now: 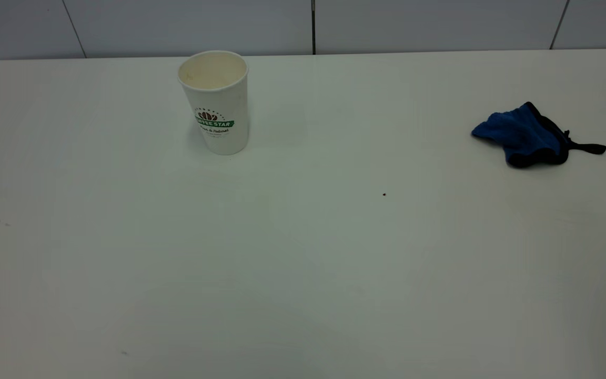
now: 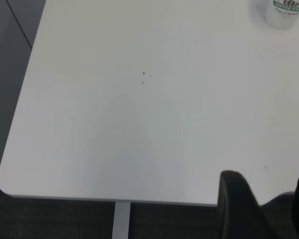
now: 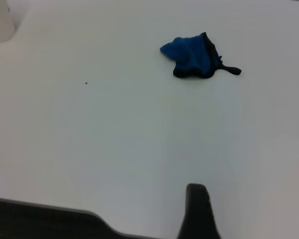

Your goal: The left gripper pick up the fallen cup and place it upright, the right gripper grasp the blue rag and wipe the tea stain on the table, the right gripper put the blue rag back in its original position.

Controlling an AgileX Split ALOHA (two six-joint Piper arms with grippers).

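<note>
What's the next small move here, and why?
Probably none beyond staying parked. The cup stands upright, the blue rag lies bunched and apart on the table, and no tea stain shows. The left gripper and right gripper sit back at the near edge.

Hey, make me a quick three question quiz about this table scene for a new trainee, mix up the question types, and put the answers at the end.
1. True or false: the cup stands upright on the table.
2. Multiple choice: the blue rag lies (A) inside the cup, (B) on the table, far toward the right arm's side, apart from the cup, (C) in a gripper.
3. Fill in: no brown tea puddle shows; between cup and rag lies only a tiny dark ____.

Key: 1 true; 2 B; 3 speck.
</note>
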